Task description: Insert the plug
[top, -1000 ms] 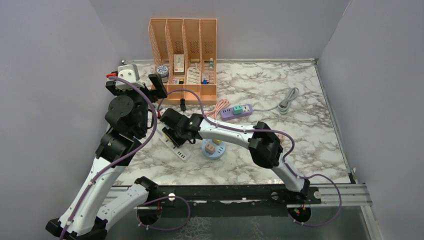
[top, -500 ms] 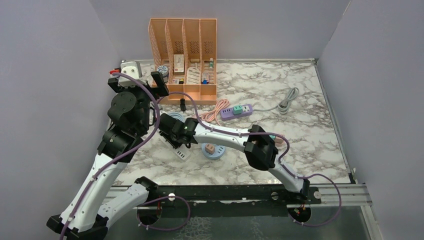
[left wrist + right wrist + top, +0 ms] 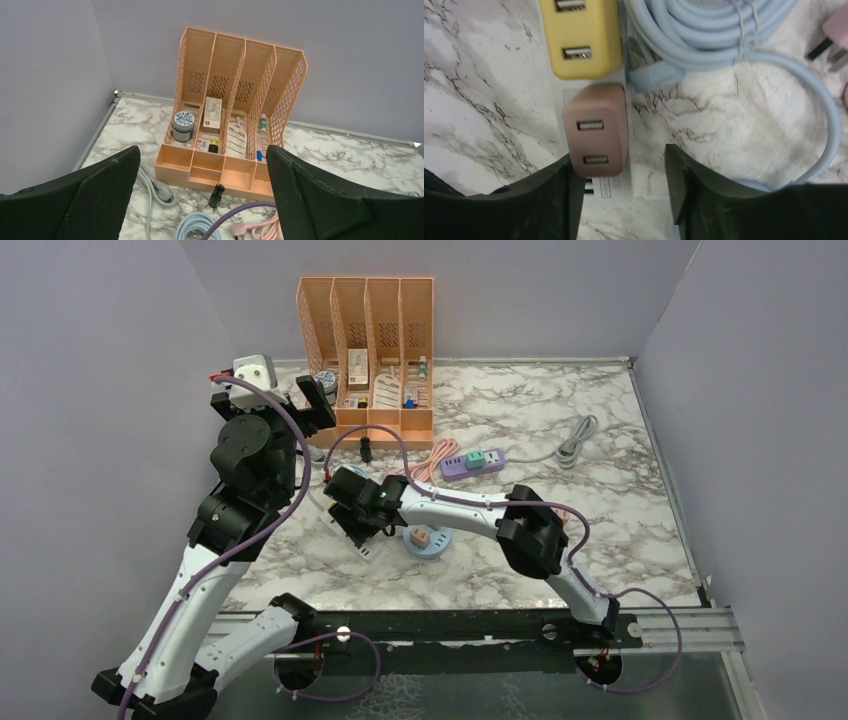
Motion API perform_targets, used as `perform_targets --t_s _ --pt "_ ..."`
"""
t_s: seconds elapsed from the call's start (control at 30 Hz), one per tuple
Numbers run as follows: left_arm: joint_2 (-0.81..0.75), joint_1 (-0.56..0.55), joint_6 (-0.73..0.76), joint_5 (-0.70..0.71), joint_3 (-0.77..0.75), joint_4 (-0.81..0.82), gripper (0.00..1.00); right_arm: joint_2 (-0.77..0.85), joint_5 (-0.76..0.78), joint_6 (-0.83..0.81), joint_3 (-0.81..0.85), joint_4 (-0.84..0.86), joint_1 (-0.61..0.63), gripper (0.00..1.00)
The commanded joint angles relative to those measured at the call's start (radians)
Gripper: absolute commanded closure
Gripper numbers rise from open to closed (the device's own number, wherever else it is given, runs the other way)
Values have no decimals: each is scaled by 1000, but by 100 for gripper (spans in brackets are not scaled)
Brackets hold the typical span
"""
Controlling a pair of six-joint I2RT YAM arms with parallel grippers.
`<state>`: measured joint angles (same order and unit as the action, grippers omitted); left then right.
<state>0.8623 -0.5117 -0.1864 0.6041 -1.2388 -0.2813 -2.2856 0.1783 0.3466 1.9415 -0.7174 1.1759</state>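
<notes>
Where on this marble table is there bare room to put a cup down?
Bare marble lies right of the grey coiled cable and purple power strip, to the right wall, and along the far edge right of the orange file organizer. Left-centre is crowded: white power strip, round blue stand, pink cable.

Strip marking: a small dark print stood on the power strip (image 3: 610, 184), just below the brown adapter (image 3: 595, 131), too blurred to read.
Box print: the white box (image 3: 212, 114) in the peach organizer (image 3: 235, 60) bore red lettering (too small to read).
Tin lid: the round tin (image 3: 183, 120) showed a blue pattern, with no legible letters.
Legible text: none.
</notes>
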Motion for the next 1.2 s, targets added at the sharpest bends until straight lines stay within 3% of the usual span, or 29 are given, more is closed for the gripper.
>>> perform_targets --t_s 0.0,0.13,0.33,0.57,0.63,0.87,1.17 --pt "-12 2 -71 -10 -34 -119 1 150 -56 55 -130 89 -7 37" --pt "-23 3 -120 -61 -44 -242 1 327 -75 117 -281 162 -7 27" --pt "-97 2 -243 -138 20 -383 1 655 109 232 -567 156 -6 17" --pt "-210 3 -285 -239 76 -486 1 1082 492 488 -805 -183 -7 14" --pt "-234 2 -229 -227 58 -510 1 1191 553 561 -812 -309 -7 14" --pt "-320 2 -110 -228 12 -533 1 1520 649 553 -762 -542 -6 13" --pt "-353 2 -48 -257 -74 -582 1 1709 710 210 -562 -488 -7 10"
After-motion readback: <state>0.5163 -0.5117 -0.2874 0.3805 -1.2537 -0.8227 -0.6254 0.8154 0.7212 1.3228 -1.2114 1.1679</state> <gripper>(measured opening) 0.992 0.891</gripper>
